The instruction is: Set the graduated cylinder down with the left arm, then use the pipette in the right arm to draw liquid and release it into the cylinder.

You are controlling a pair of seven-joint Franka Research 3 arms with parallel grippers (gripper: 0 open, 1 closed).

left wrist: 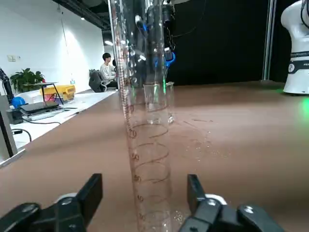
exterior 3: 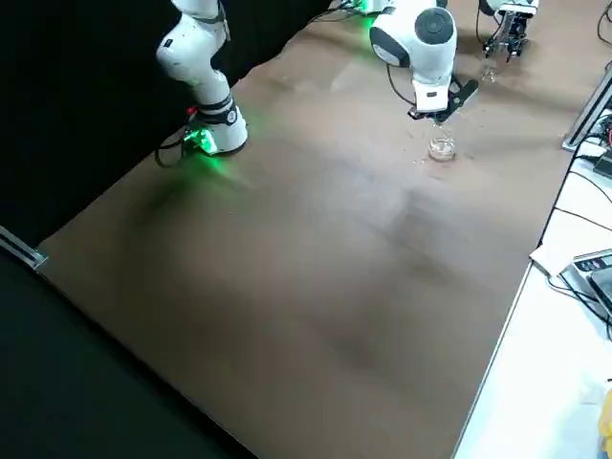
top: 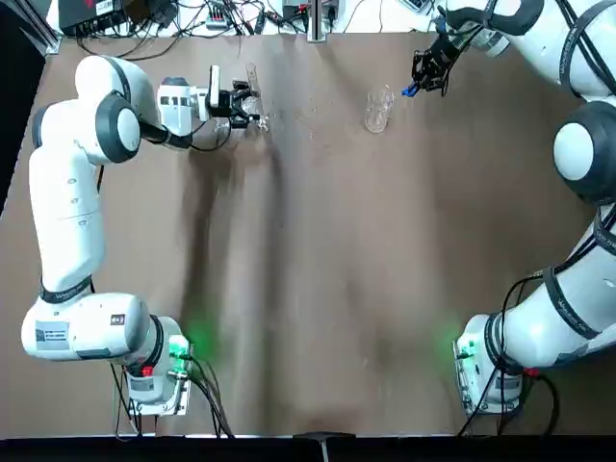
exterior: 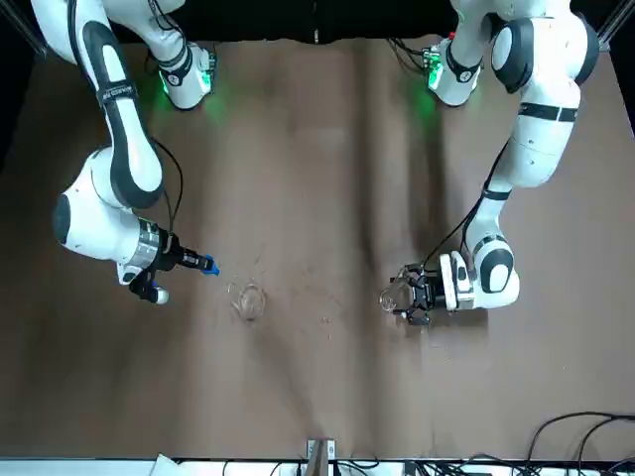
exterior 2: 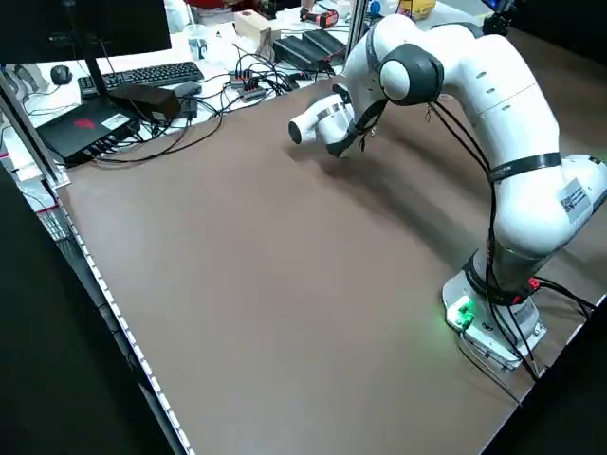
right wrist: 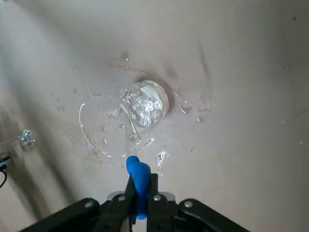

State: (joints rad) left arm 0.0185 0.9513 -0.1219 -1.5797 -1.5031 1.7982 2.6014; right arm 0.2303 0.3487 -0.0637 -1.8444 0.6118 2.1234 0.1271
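left gripper point(left wrist: 145, 178) open around/just behind the cylinder point(left wrist: 153, 164), which looks upright on the counter point(top: 327, 289) | right gripper point(right wrist: 142, 178) pinching pipette point(right wrist: 139, 167) by beaker point(right wrist: 147, 102) | set-down basically done imo, next: dip tip, draw

On the graduated cylinder point(left wrist: 149, 159) I see a column of printed numbers, but I cannot read their values surely. On the dark band point(left wrist: 299, 66) of my right arm point(left wrist: 297, 43), the word starts with "F". The label point(top: 52, 335) on my left arm point(top: 67, 221) has too small print.
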